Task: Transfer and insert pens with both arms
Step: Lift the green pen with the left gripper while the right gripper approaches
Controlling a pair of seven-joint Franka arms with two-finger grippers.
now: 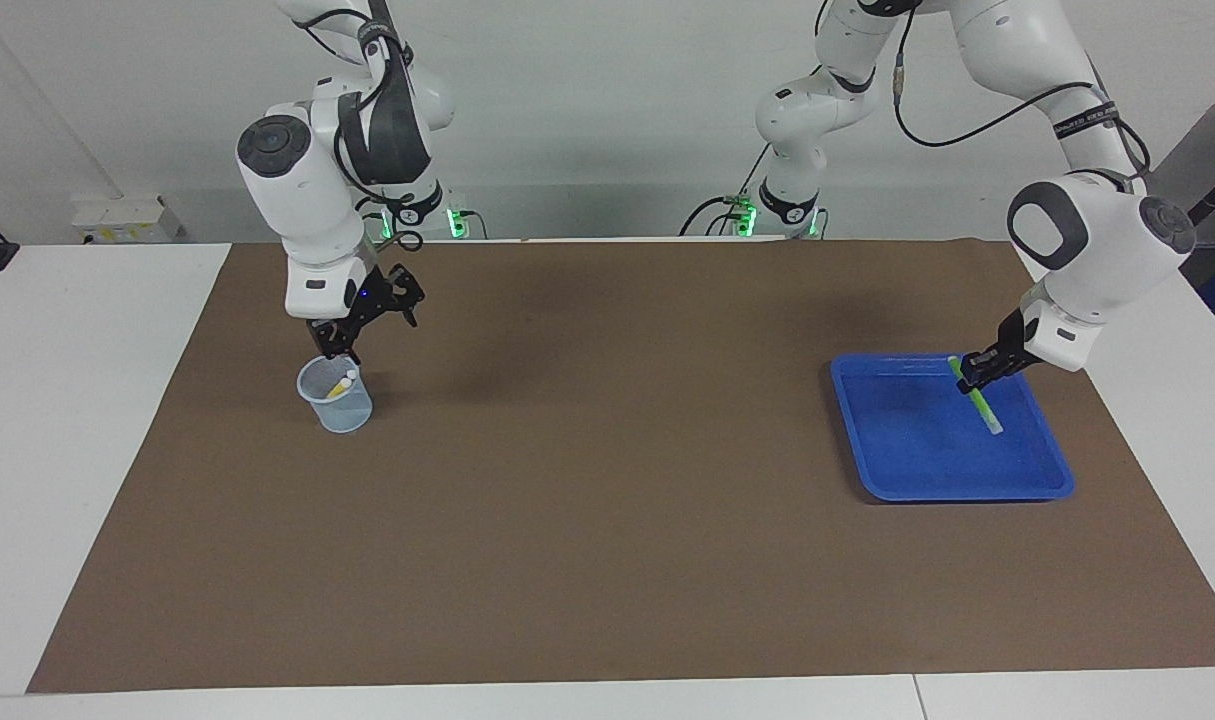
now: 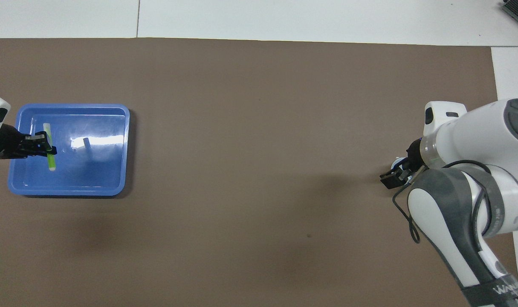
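My left gripper [image 1: 970, 375] is shut on a bright green pen [image 1: 983, 406], which hangs tilted above the blue tray [image 1: 917, 440], its pale end pointing down. From overhead, the left gripper [image 2: 45, 143] grips the green pen [image 2: 51, 158] partway along its length, over the tray [image 2: 96, 170]. My right gripper [image 1: 335, 347] is open just above the rim of a clear plastic cup [image 1: 342, 410]. A yellow pen [image 1: 339, 386] leans inside the cup. From overhead, the right gripper [image 2: 391, 179] and its arm cover most of the cup.
A brown mat [image 1: 607, 480] covers the table between the cup and the tray. White tabletop [image 1: 77, 420] borders it at both ends. The tray holds nothing else that I can see.
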